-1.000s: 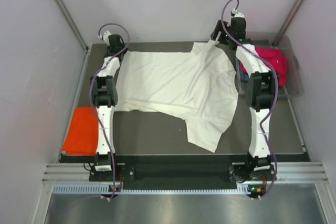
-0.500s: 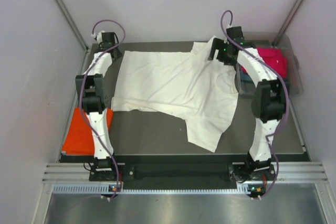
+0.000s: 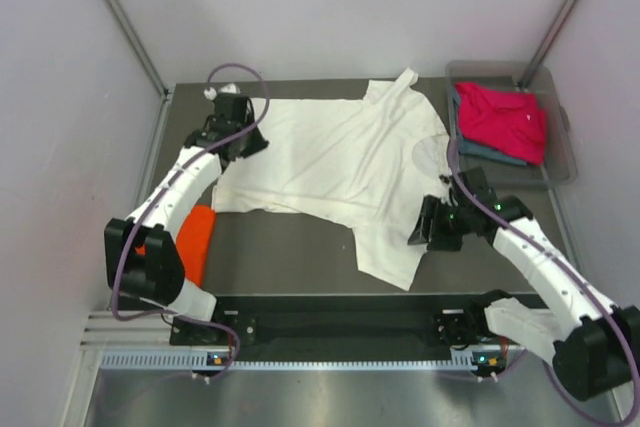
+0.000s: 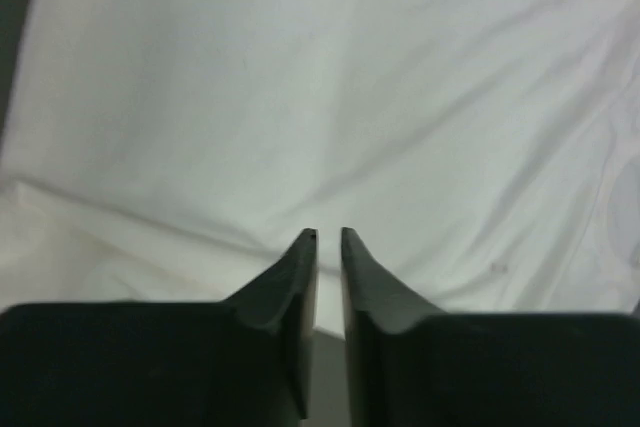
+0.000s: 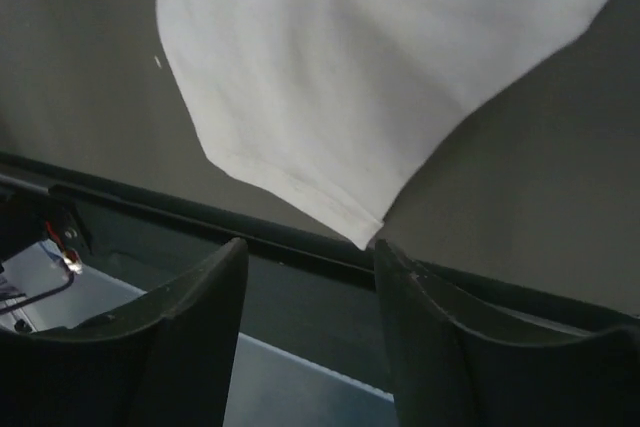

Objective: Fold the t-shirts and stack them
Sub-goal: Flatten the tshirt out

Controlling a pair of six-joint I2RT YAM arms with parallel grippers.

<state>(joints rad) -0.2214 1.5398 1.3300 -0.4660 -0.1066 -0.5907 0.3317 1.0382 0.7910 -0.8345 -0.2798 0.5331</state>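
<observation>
A large cream-white t-shirt (image 3: 340, 162) lies spread and rumpled on the dark table (image 3: 290, 252). My left gripper (image 3: 256, 143) hovers over the shirt's back-left part, its jaws shut to a thin slit with nothing between them; the left wrist view shows it (image 4: 328, 235) above white cloth (image 4: 320, 97). My right gripper (image 3: 418, 231) is open and empty at the near-right sleeve; in the right wrist view (image 5: 310, 247) the sleeve's hem corner (image 5: 350, 77) ends just ahead of the right finger. An orange t-shirt (image 3: 197, 237) lies at the left edge, partly hidden by my left arm.
A clear bin (image 3: 560, 117) at the back right holds a magenta-pink t-shirt (image 3: 500, 117) on top of a grey-blue one (image 3: 480, 150). A black front rail (image 3: 350, 302) borders the table's near edge. Grey walls close in the left and right sides.
The right arm has swung from the back right corner down to the near-right sleeve. The left arm has bent and its gripper moved right, onto the shirt's back-left part.
</observation>
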